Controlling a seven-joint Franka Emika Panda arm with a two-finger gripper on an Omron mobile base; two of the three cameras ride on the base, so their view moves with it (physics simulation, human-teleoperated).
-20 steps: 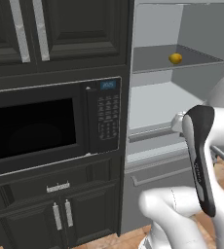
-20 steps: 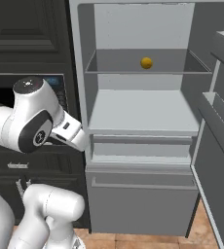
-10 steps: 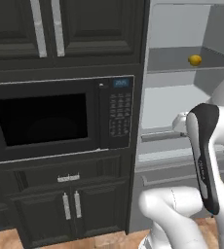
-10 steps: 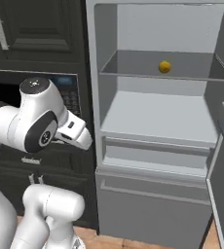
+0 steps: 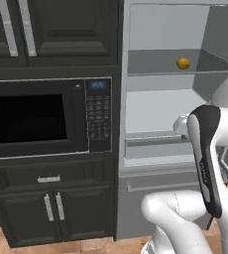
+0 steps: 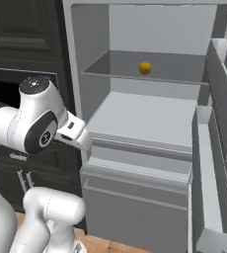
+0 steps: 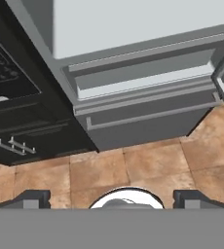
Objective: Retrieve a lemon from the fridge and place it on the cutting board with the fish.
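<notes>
The fridge point(image 6: 150, 148) stands with its door swung wide to the right, its light grey interior showing an upper shelf, a broad lower shelf and closed drawers beneath; the door's inner bins point(image 6: 219, 148) run down the right edge of the right base view. To the fridge's left sit dark cabinets point(image 5: 51, 30) with pale bar handles, a black microwave point(image 5: 46, 119) with a keypad built in below them, and further dark cabinet doors point(image 5: 51, 208) under that. The floor point(image 7: 148, 165) is reddish-brown tile. The white arm point(image 6: 36, 128) is folded up in front of the fridge's lower half, its elbow raised beside the microwave and its wrist link angled toward the drawers; the hand points down at the floor and the fridge's base. The pincer point(image 7: 112, 198) is spread wide, its two dark tips point(image 7: 33, 198) far apart at the bottom corners of the hand view, holding nothing and touching nothing. The lemon point(image 6: 145, 67) rests alone on the upper shelf, toward the front, well apart from the arm
</notes>
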